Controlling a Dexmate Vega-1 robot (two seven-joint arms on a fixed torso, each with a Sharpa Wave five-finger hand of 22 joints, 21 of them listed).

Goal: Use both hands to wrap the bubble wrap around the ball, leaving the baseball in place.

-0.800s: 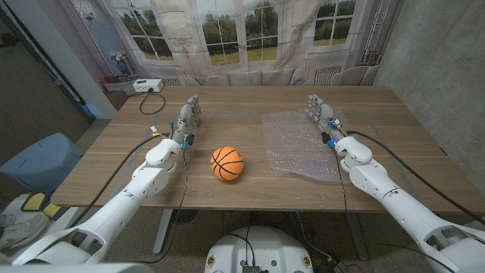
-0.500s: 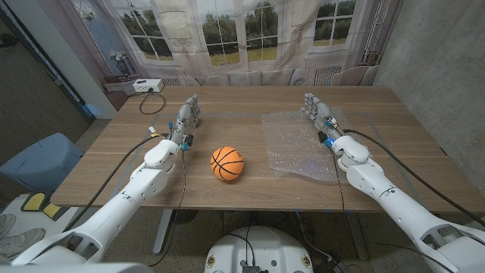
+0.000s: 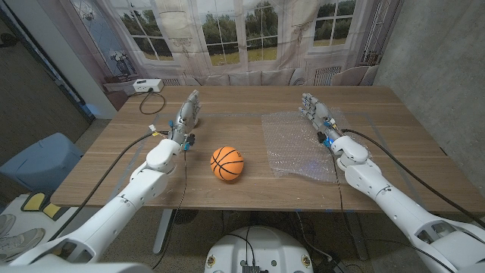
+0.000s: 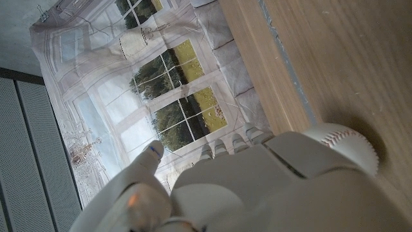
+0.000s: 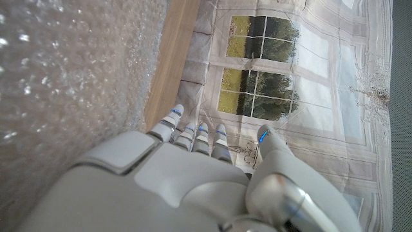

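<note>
Two robot hands up: my left robot hand (image 3: pixel 189 112) open by the baseball (image 4: pixel 344 143), my right robot hand (image 3: pixel 315 111) open over the bubble wrap (image 3: pixel 299 144); ball (image 3: pixel 227 163) mid-table (image 3: pixel 250 102).

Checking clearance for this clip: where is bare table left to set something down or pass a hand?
Bare wood lies between the left hand and the basketball, in the gap between basketball and bubble wrap, and along the far edge. The right side is taken: the right hand sits over the bubble wrap. A baseball sits by the left hand.
</note>
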